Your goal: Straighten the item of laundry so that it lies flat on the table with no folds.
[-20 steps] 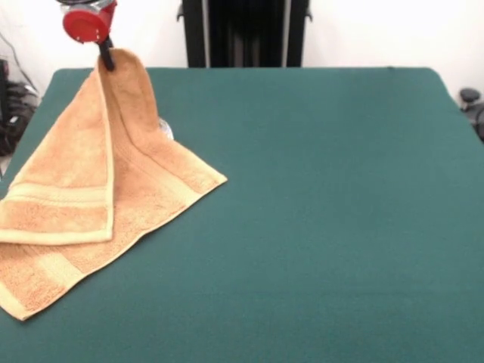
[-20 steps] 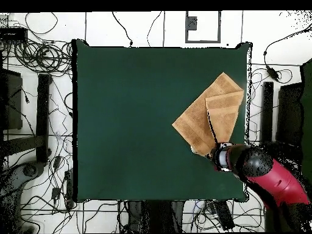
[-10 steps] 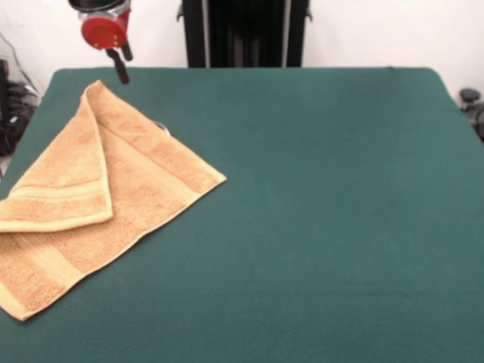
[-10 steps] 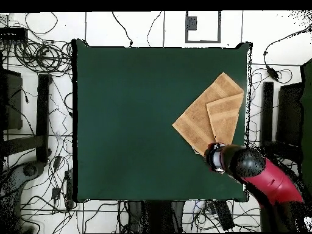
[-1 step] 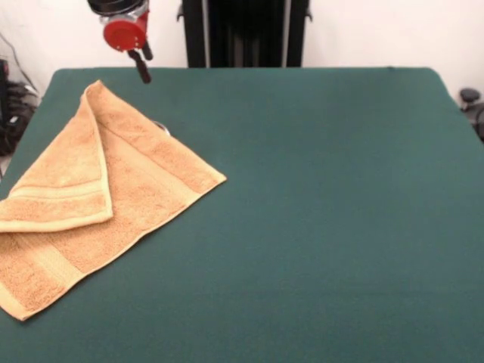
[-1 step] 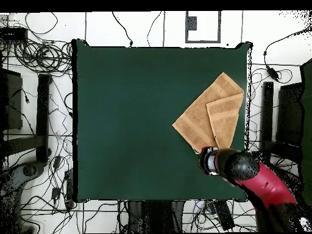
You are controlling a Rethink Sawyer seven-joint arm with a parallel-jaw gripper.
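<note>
1. Tangled black cables (image 6: 36,58) lie on the white floor (image 6: 152,27) around the tabletop in the overhead view.
2. A small grey square plate (image 6: 192,23) sits on the floor beyond the far edge.
3. A dark upright bar (image 6: 43,119) stands at one side, another (image 6: 267,109) at the opposite side.
4. In the front view, a white wall (image 5: 378,34) forms the backdrop.

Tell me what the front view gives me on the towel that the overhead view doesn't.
Front only: the folded-over flap's raised edge on the towel, and the pincer hanging clear above the table.
Overhead only: all four table edges, the towel close to one side edge, the arm behind the pincer.
Both: the towel folded, not flat, and not held.
</note>
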